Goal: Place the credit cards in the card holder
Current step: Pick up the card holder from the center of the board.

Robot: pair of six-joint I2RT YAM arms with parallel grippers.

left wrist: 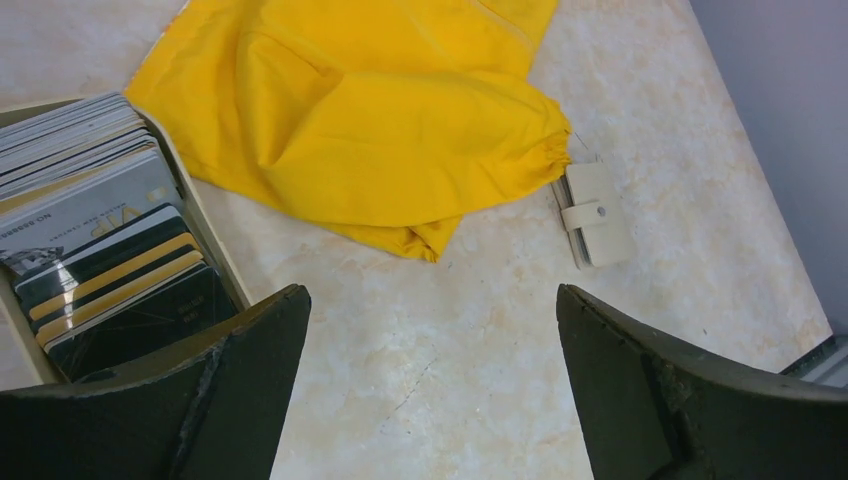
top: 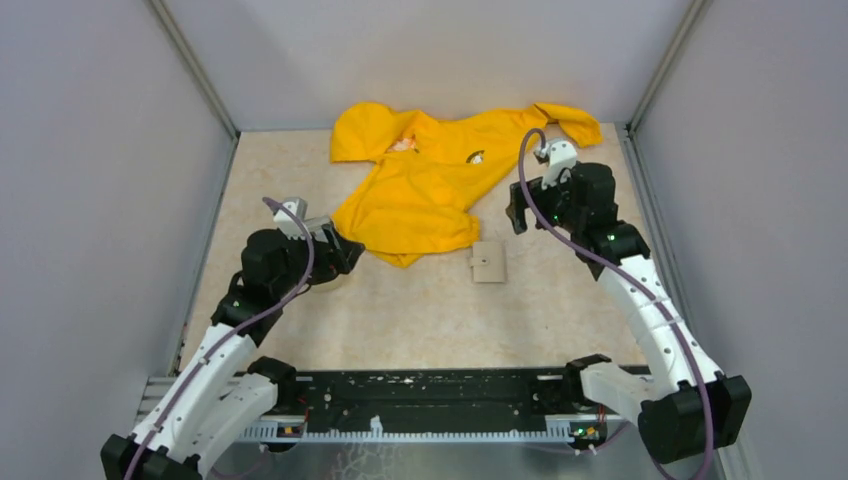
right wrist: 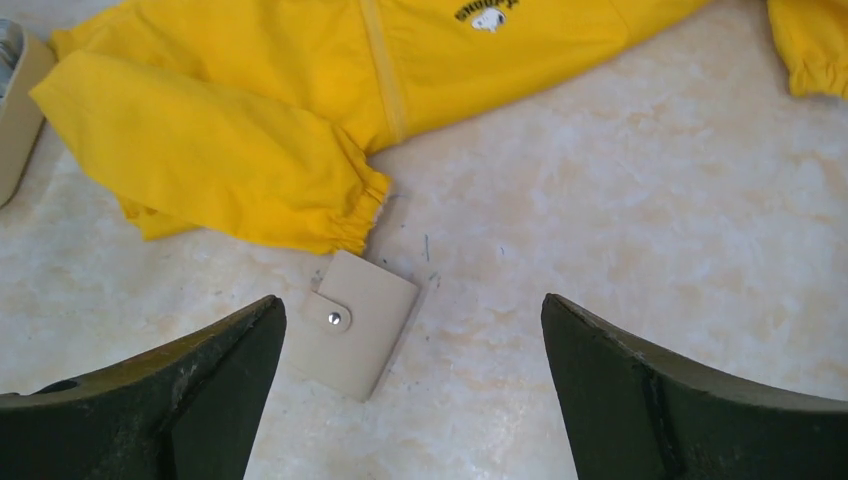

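The card holder (top: 489, 261) is a small tan wallet, snapped closed, lying flat on the table just below the yellow jacket's cuff. In the right wrist view the card holder (right wrist: 352, 322) sits near the left finger of my right gripper (right wrist: 411, 299), which hovers above it, open and empty. The credit cards (left wrist: 90, 230) stand as a striped stack of grey, white, dark and gold edges in a beige tray (left wrist: 215, 240). My left gripper (left wrist: 431, 290) is open and empty over bare table just right of that tray. The card holder (left wrist: 598, 213) lies further right.
A yellow jacket (top: 430, 180) is spread over the back middle of the table, one sleeve reaching down between the tray and the wallet. Grey walls close in the left, right and back. The tray's end (right wrist: 15, 110) shows at the right wrist view's left edge.
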